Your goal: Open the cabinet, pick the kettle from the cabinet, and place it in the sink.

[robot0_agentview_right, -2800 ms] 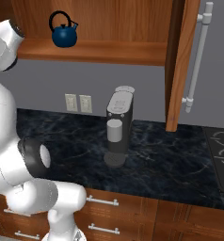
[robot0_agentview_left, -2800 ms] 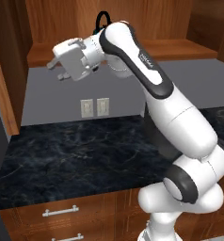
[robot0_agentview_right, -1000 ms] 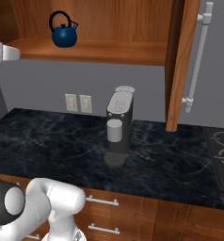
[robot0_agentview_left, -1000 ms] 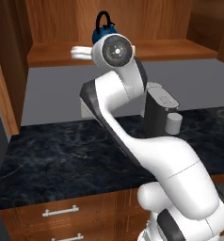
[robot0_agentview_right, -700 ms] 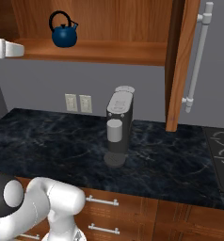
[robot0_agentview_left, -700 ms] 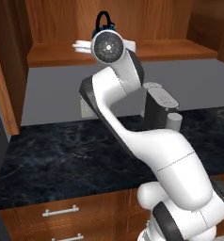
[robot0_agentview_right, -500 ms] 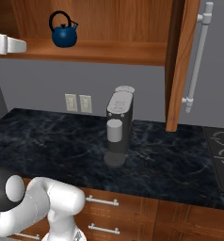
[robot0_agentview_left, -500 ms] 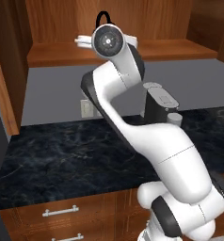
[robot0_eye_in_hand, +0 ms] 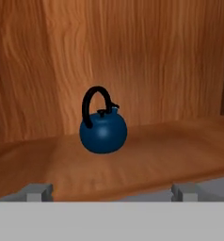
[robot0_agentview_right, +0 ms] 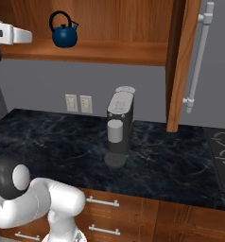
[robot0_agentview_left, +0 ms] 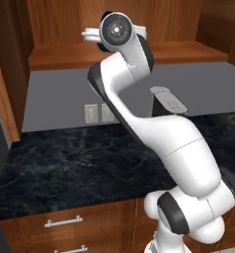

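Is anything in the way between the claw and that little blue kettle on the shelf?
Nothing visible. The claw stands open at the shelf's front edge, and the small round dark-blue kettle sits upright further back on the bare wooden cabinet shelf, with open shelf between them. The cabinet door is already swung aside.

Pretty clearly a home kitchen, rendered: a black marble counter is seen under a reddish wood cabinet, drawers are set below, a coffee machine is parked by wall outlets, and a stovetop is spotted at the edge
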Tool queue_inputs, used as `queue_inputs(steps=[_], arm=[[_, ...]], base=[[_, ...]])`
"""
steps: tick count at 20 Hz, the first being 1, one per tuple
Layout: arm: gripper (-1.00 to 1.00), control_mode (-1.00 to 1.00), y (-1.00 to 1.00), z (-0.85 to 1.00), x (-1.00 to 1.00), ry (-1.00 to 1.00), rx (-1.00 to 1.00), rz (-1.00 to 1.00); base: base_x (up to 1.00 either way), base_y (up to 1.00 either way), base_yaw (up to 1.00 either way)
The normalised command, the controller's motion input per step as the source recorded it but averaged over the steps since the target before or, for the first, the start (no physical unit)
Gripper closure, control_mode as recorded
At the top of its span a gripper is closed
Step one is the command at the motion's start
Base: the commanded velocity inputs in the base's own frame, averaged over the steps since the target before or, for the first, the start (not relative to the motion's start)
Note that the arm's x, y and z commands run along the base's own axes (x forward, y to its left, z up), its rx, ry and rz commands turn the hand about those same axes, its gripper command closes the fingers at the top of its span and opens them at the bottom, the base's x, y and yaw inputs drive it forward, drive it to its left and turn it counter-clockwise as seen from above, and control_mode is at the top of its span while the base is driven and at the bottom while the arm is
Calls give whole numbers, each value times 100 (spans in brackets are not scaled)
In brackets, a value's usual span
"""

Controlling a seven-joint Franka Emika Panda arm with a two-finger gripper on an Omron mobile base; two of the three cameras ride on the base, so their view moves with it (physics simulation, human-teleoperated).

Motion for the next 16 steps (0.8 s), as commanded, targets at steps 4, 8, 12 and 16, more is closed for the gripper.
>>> queue_inputs(steps=[4, 8, 12, 16], arm=[[-100, -100, -14, 10, 32, 1, -6, 0], [-100, -100, -20, 11, 30, 3, -6, 0], [-100, -100, -14, 9, 27, 6, -7, 0], [-100, -100, -8, 10, 30, 10, -2, 0]], base=[[0, 0, 0], [0, 0, 0], [0, 0, 0], [0, 0, 0]])
